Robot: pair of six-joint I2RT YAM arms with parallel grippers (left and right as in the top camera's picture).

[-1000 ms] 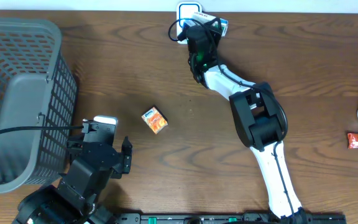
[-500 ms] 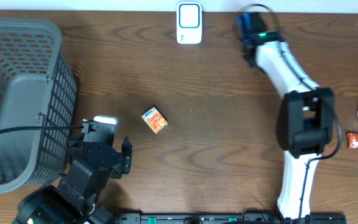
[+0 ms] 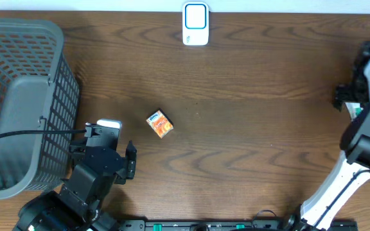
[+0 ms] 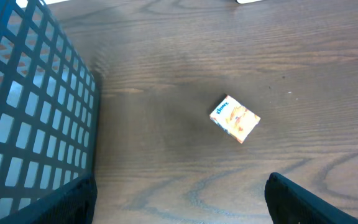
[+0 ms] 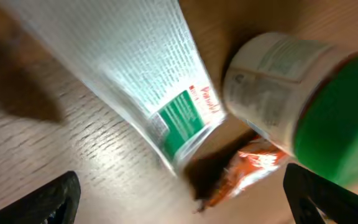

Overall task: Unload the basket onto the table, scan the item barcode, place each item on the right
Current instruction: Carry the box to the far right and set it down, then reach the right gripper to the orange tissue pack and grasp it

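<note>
Swinging away from the scanner [image 3: 195,24] over the last second, the right arm [image 3: 365,131] now hangs at the right edge of the table [image 3: 268,128]. The right gripper [image 5: 188,194] is spread wide above a white box [image 5: 135,68] lying just beside a green-capped bottle [image 5: 291,93] and an orange packet [image 5: 247,165]. The left gripper [image 4: 179,183] is likewise spread and empty, near the small orange box [image 4: 235,119] mid-table. That box looks light and stiff, probably cardboard; a gentle pinch across its narrow sides should leave its printed faces clear.
</note>
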